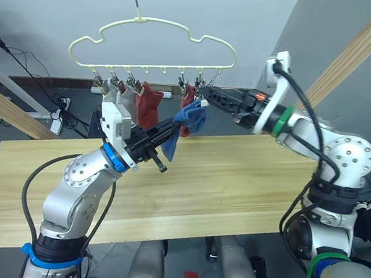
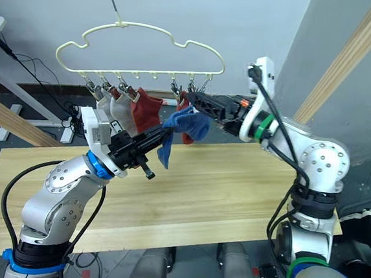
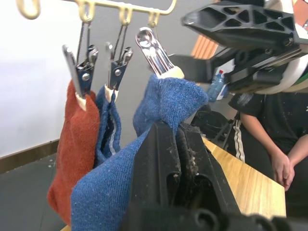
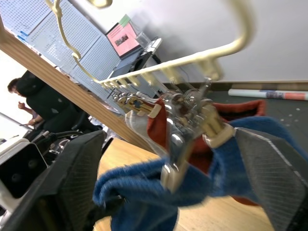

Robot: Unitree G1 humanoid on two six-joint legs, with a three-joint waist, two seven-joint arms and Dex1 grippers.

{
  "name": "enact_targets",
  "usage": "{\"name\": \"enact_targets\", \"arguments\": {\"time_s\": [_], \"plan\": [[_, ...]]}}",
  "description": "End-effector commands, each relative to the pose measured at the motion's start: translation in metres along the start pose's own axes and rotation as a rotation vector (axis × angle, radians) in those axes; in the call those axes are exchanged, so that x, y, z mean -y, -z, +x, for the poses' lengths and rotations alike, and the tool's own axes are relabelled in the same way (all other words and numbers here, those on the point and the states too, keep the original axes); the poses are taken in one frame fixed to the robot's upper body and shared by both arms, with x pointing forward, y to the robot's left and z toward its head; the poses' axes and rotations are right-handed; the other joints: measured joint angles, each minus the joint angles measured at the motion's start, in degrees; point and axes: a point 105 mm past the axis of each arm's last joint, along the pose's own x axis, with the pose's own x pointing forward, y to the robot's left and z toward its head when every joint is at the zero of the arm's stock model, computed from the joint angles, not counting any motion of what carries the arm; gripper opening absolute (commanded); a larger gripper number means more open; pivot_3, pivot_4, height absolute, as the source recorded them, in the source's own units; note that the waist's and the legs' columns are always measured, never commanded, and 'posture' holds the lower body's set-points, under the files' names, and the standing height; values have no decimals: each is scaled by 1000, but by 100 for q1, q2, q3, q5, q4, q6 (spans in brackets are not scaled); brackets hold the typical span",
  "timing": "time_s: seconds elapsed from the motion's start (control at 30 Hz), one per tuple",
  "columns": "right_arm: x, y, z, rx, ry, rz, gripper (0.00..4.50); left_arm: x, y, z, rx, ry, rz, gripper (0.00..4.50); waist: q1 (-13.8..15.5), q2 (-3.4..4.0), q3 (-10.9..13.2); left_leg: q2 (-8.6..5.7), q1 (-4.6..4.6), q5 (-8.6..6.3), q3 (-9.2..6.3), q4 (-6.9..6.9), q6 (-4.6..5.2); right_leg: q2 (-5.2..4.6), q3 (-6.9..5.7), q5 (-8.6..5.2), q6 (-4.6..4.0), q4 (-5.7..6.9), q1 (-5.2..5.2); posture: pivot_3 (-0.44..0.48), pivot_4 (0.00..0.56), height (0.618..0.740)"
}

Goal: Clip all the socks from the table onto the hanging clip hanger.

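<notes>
above the table, in the left eye view, the left gripper pinches a blue sock up at the clip hanger, beside the right gripper. in the left wrist view, its fingers are closed on the sock under a clip. in the right wrist view, the right fingers stand apart around that clip.

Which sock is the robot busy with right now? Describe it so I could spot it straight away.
Find the pale-yellow clip hanger hanging above the table. At its right end, a blue sock stretches from the last clip down past the left pincer. Unlike the socks hanging straight down beside it, it slants sideways, held near its top by the clip and the pincer.
</notes>
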Motion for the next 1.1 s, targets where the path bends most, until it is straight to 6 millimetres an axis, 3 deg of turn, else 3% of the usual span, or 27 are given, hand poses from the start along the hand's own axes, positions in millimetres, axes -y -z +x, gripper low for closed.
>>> {"name": "enact_targets", "arguments": {"time_s": [0.03,0.17,0.33,0.47,0.6,0.7,0.77,0.97,1.03,1.1], "plan": [[-10,-7,-28,-4,-35,-68,4468,2,-7,6,33,7,29,0,8,-1,0,-2,-1,0,-1,0,0,-1,0,0,1,-1,1,-57,368,740],[-1,7,-54,-102,51,-198,4468,1,2,10,17,17,-2,0,-7,-1,0,-6,-2,0,4,3,0,-1,1,-7,22,-4,0,-98,363,740],[16,33,-73,-170,155,-333,4500,-5,27,2,-87,24,-157,1223,-68,-1,0,-5,1,-1,11,4,1,0,0,-6,28,-8,2,-97,358,740],[37,61,-83,-192,233,-469,4500,-18,52,-42,-240,-59,-200,2466,-194,-5,-2,3,14,-1,18,2,0,6,6,-6,32,-5,2,-79,358,740],[48,73,-91,-186,250,-514,4500,-25,56,-78,-319,-154,-211,3678,-190,-4,-1,7,16,0,28,1,-1,8,13,-4,36,1,-7,-25,364,740],[57,88,-98,-213,255,-523,4500,-40,56,-119,-398,-343,-200,4450,-130,-6,-1,7,20,0,27,5,-1,7,12,0,42,-5,2,17,371,740],[61,92,-99,-212,257,-515,4500,-49,60,-140,-495,-479,-167,4450,-86,-6,0,3,20,0,30,4,-2,3,16,0,43,-7,3,36,371,740],[67,101,-100,-210,267,-506,4500,-50,51,-155,-541,-591,-180,4450,98,-8,0,3,19,0,25,5,-2,2,15,3,48,-8,4,125,363,740],[71,100,-99,-182,309,-479,4500,-54,52,-174,-625,-689,-127,4450,171,-10,-2,2,17,-1,25,5,-3,1,14,3,48,-9,4,139,361,740],[75,101,-100,-166,342,-446,4500,-54,51,-179,-668,-701,-68,4450,187,-11,-2,3,16,-2,24,4,-5,1,15,3,47,-13,4,153,356,740]]}}
